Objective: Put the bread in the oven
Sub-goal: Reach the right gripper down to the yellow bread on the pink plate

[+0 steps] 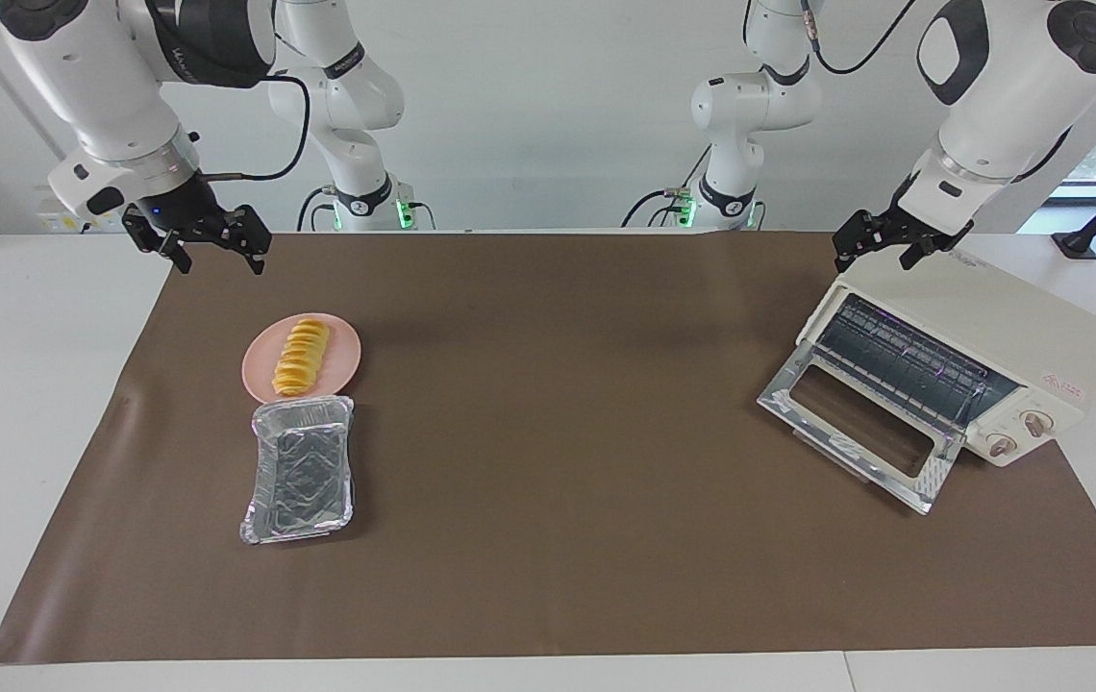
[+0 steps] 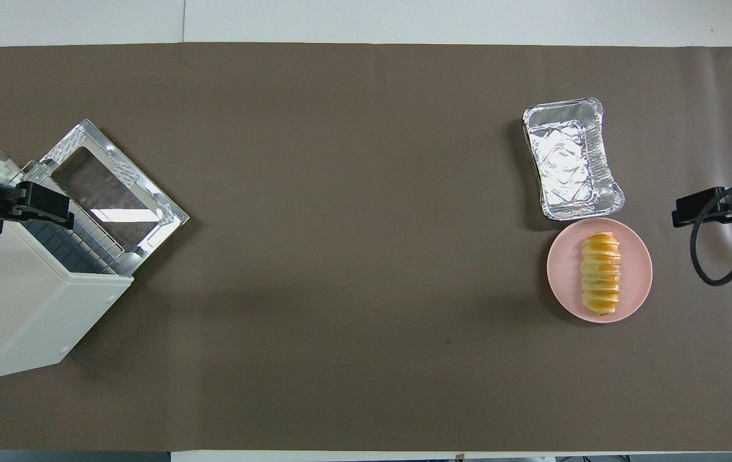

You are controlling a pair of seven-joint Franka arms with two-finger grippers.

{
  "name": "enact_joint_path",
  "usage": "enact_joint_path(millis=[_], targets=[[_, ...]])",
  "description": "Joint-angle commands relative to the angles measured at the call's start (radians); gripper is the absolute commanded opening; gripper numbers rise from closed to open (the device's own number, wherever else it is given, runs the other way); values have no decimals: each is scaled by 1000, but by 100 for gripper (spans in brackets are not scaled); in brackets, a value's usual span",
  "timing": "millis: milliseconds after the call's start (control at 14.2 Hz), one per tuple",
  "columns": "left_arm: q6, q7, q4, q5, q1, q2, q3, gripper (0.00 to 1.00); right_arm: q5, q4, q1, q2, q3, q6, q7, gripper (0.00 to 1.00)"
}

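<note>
- Bread (image 1: 301, 358): small golden yellow-orange loaf, ridged in slices, lies on a round pink plate (image 1: 344, 358) toward the right arm's end of the table. Untouched.
- Crinkled silver foil tray (image 1: 301, 468): empty, just beside the plate, farther from the robots.
- Oven (image 1: 981, 346): cream-white boxy toaster oven at the left arm's end; its glass-windowed metal-framed door (image 1: 856, 428) is dropped open, wire rack showing.
- Right gripper (image 1: 197, 235): raised near the table edge by the plate, fingers spread, nothing held.
- Left gripper (image 1: 899, 240): over the oven's top, fingers spread, empty; waits.
- Step in hand, as judged: nothing begun; the pick-up comes first.
- Next move likely calls for the right gripper to descend over the loaf and pinch across its narrow width, gently, since the slices may part.
</note>
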Motion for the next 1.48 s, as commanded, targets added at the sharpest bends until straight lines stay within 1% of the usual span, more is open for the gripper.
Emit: enact_joint_path(millis=[0, 212, 283, 353, 495, 565, 707, 777, 848, 989, 1201, 1342, 1413], targets=[[16, 9, -18, -16, 11, -16, -2, 100, 17, -12, -7, -10, 2, -8, 14, 100], [16, 7, -18, -16, 11, -16, -2, 100, 17, -15, -7, -10, 4, -10, 12, 100], [16, 9, -19, -16, 11, -16, -2, 100, 17, -29, -7, -14, 2, -8, 15, 100], [16, 7, -19, -17, 11, -16, -2, 100, 17, -67, -7, -33, 2, 12, 17, 100], [16, 7, -19, -17, 11, -16, -2, 100, 17, -177, -9, -63, 2, 128, 14, 100], [16, 9, -19, -16, 11, -16, -2, 100, 17, -217, -7, -65, 2, 178, 15, 100], [16, 7, -18, -16, 11, -16, -2, 100, 17, -242, -7, -36, 2, 205, 30, 100], [16, 7, -18, -17, 11, -16, -2, 100, 17, -251, -9, -9, 2, 210, 50, 100], [16, 7, -19, -17, 11, -16, -2, 100, 17, -277, -14, 8, 2, 228, 61, 100], [16, 7, -19, -16, 11, -16, -2, 100, 17, -384, -8, 15, 2, 356, 93, 100], [16, 9, -18, -17, 11, -16, -2, 100, 19, -504, 21, 22, 4, 513, 161, 100], [16, 7, -18, -17, 11, -16, -2, 100, 19, -555, 22, 42, 5, 585, 169, 100], [16, 9, -18, -16, 11, -16, -2, 100, 19, -579, 19, 48, 4, 602, 163, 100]])
